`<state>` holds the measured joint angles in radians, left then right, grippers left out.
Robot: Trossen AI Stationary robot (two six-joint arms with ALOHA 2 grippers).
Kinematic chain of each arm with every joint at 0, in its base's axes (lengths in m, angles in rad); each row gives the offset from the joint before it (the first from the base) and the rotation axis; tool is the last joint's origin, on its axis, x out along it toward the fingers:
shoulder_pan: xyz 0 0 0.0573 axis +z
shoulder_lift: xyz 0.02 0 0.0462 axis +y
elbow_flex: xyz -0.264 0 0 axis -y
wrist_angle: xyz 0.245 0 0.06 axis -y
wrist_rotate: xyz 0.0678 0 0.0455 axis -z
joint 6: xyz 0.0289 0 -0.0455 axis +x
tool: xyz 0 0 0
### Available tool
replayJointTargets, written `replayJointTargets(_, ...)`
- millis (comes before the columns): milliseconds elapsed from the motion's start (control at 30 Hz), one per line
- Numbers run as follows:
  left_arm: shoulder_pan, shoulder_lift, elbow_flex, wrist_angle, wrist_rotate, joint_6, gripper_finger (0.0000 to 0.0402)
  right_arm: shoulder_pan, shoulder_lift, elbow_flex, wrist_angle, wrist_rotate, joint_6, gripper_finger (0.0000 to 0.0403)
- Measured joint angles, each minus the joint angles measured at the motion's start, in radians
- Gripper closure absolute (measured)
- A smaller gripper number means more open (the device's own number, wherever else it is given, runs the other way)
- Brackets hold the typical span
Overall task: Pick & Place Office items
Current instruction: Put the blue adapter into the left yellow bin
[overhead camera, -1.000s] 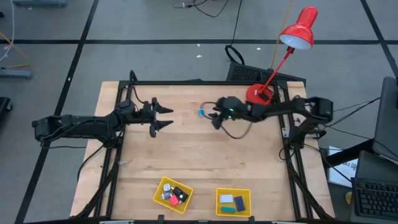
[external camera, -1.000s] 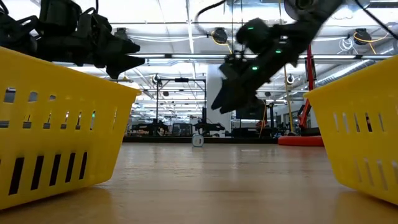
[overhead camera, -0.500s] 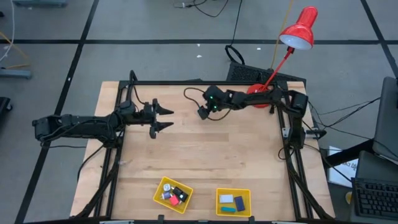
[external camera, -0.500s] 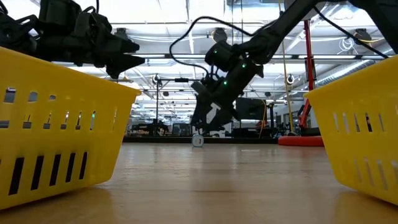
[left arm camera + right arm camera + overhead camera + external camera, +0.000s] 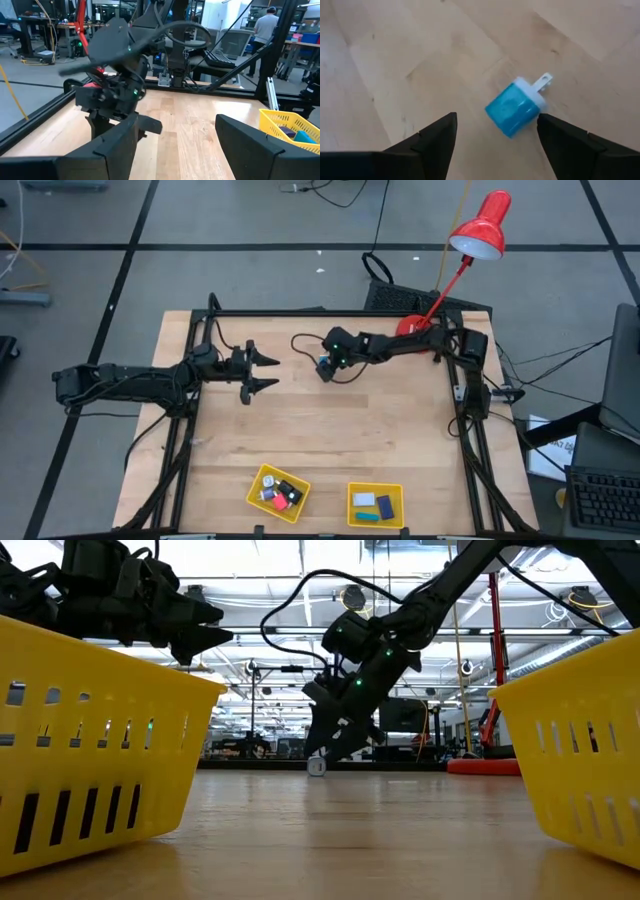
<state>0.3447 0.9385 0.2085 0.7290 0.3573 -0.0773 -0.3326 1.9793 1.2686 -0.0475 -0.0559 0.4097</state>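
Observation:
A small light-blue charger plug (image 5: 511,111) with a white end and metal prongs lies on its side on the wooden table (image 5: 330,430), far of centre. In the low view the plug (image 5: 317,766) sits just under my right gripper (image 5: 325,747). My right gripper (image 5: 496,120) slants down over the plug and is open, one finger on either side, apart from it. My left gripper (image 5: 266,370) hovers open and level over the table's left part with nothing in it. Other small office items lie in two yellow trays (image 5: 279,492) (image 5: 375,504).
The two yellow trays stand at the table's near edge; they rise at both sides of the low view. A red desk lamp (image 5: 478,230) has its base at the far right corner. A black frame runs round the table top. A person stands in the room beyond (image 5: 265,25).
My right gripper has gone toward the table's left edge and down, tipping further downward, and now hangs right over the blue plug. The plug has stayed where it was.

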Motion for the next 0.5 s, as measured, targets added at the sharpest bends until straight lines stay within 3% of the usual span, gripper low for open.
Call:
replayJointTargets(167, 0.0, 0.0, 0.0, 0.0, 0.0, -0.008, 0.0133, 0.027, 0.0, 0.0, -0.008, -0.012, -0.107, 0.0164)
replayJointTargets(333, 0.001, 0.0, 0.0, 0.0, 0.0, -0.034, 0.0133, 0.053, 0.0, 0.0, -0.002, -0.137, -0.232, 0.0193)
replayJointTargets(500, 0.001, 0.0, 0.0, 0.001, 0.0, -0.035, 0.0133, 0.071, -0.009, 0.0, 0.022, -0.037, -0.28, 0.0211)
